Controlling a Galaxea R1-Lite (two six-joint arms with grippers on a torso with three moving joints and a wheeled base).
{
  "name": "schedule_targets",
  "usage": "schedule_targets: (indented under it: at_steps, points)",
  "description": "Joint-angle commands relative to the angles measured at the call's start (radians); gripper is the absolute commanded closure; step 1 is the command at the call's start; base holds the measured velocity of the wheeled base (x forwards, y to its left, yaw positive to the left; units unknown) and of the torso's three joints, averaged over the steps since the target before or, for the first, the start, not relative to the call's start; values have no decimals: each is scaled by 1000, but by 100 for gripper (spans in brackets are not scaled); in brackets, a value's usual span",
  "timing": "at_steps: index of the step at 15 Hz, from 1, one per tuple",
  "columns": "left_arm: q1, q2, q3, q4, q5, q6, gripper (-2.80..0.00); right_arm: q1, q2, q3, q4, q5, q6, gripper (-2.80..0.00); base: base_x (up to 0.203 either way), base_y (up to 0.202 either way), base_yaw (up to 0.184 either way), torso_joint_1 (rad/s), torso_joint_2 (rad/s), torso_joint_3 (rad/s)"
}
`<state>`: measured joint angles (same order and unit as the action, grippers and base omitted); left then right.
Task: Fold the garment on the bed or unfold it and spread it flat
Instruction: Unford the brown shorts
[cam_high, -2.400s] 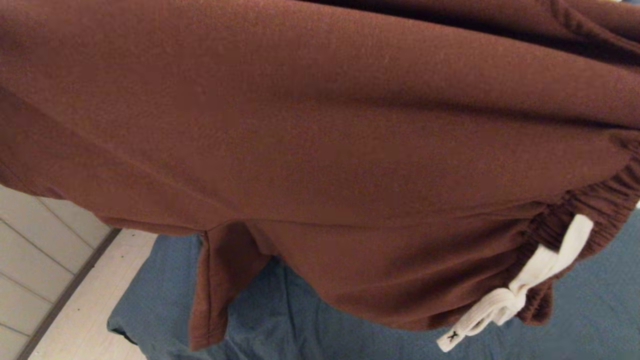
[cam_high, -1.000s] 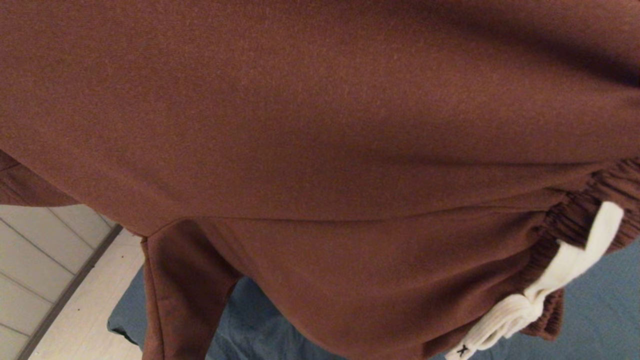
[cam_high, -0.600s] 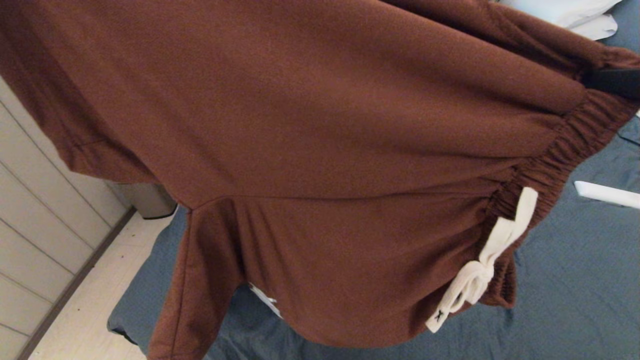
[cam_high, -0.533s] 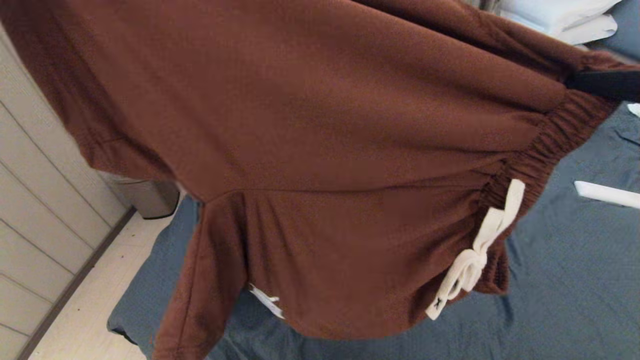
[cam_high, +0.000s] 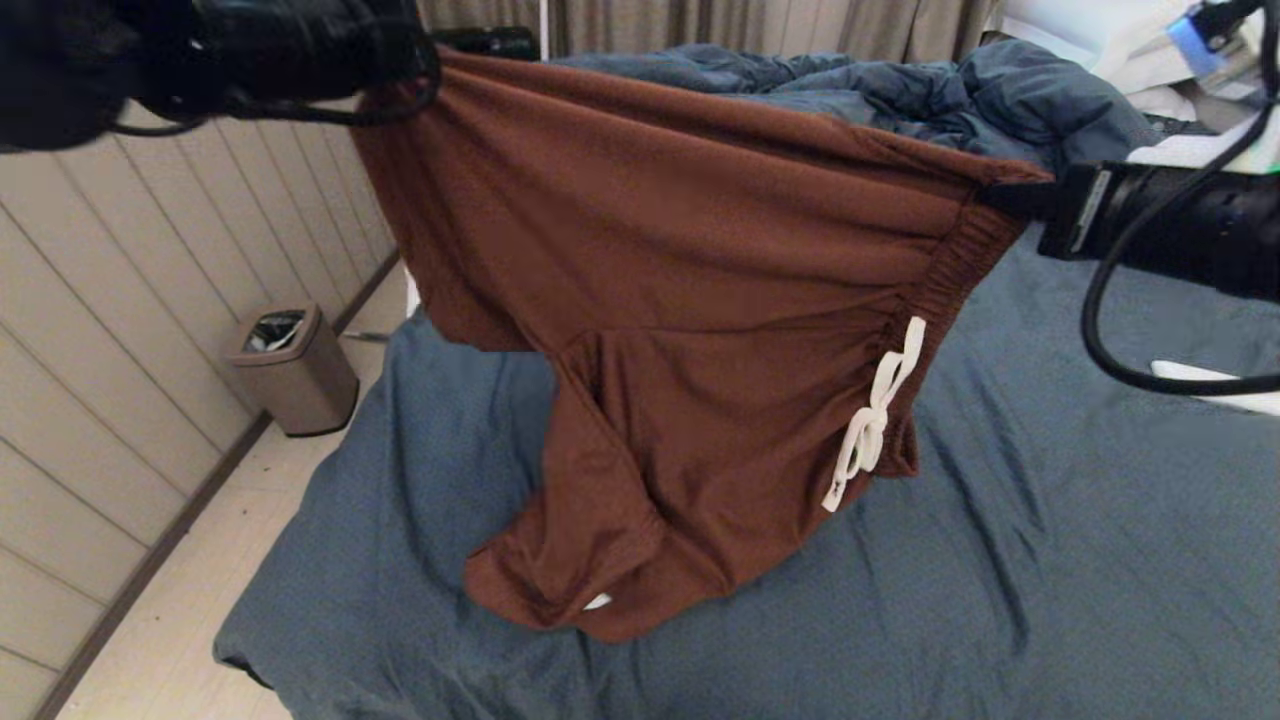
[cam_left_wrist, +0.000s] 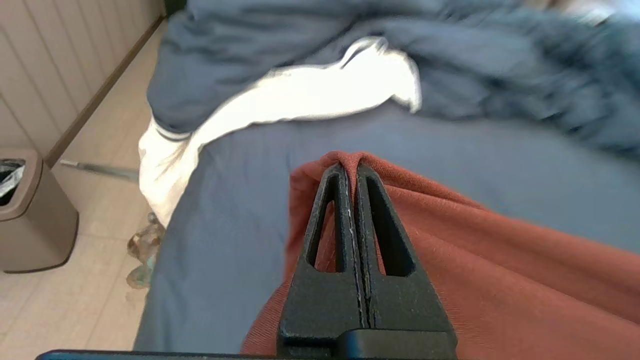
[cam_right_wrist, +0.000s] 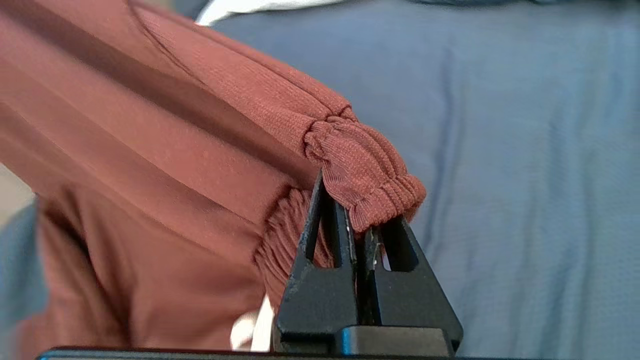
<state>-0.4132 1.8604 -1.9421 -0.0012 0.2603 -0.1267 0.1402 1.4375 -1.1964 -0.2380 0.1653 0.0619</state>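
The rust-brown shorts (cam_high: 690, 300) hang stretched in the air between both arms, over the slate-blue bed (cam_high: 1050, 560). My left gripper (cam_left_wrist: 350, 167) is shut on a leg hem corner of the shorts (cam_left_wrist: 500, 260) at the upper left of the head view (cam_high: 425, 60). My right gripper (cam_right_wrist: 357, 220) is shut on the gathered waistband (cam_right_wrist: 365, 175), at the right in the head view (cam_high: 1000, 190). The white drawstring (cam_high: 875, 415) dangles from the waistband. The lower leg sags down and its hem touches the sheet (cam_high: 560, 590).
The rumpled dark blue duvet (cam_high: 900, 90) with white lining lies at the head of the bed, white pillows (cam_high: 1090, 30) behind it. A brown waste bin (cam_high: 290, 370) stands on the floor by the panelled wall, left of the bed.
Both arms have carried the shorts away from the head camera and out over the bed. The cloth filled the view before; now the bed, duvet and bin show and the lower leg touches the sheet.
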Motion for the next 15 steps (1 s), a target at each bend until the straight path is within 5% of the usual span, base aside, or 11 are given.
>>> schedule_targets:
  at_steps: [1, 6, 13, 14, 15]
  points:
    - [-1, 205, -3, -95, 4, 20, 0, -15, 124, -1, -27, 2, 3, 0, 0, 0, 0, 0, 0, 0]
    - [92, 398, -6, -258, -13, 46, 0, -29, 237, -8, -79, 2, -13, 0, 0, 0, 0, 0, 0, 0]
    - [133, 472, -8, -290, -11, 73, 0, -37, 355, -37, -98, -2, -29, 0, 0, 0, 0, 0, 0, 0]
    - [132, 476, -12, -302, -4, 80, -280, -45, 366, -49, -100, -2, -34, 0, 0, 0, 0, 0, 0, 0]
    - [132, 476, -11, -314, 2, 82, -280, -49, 382, -70, -101, -1, -34, 0, 0, 0, 0, 0, 0, 0]
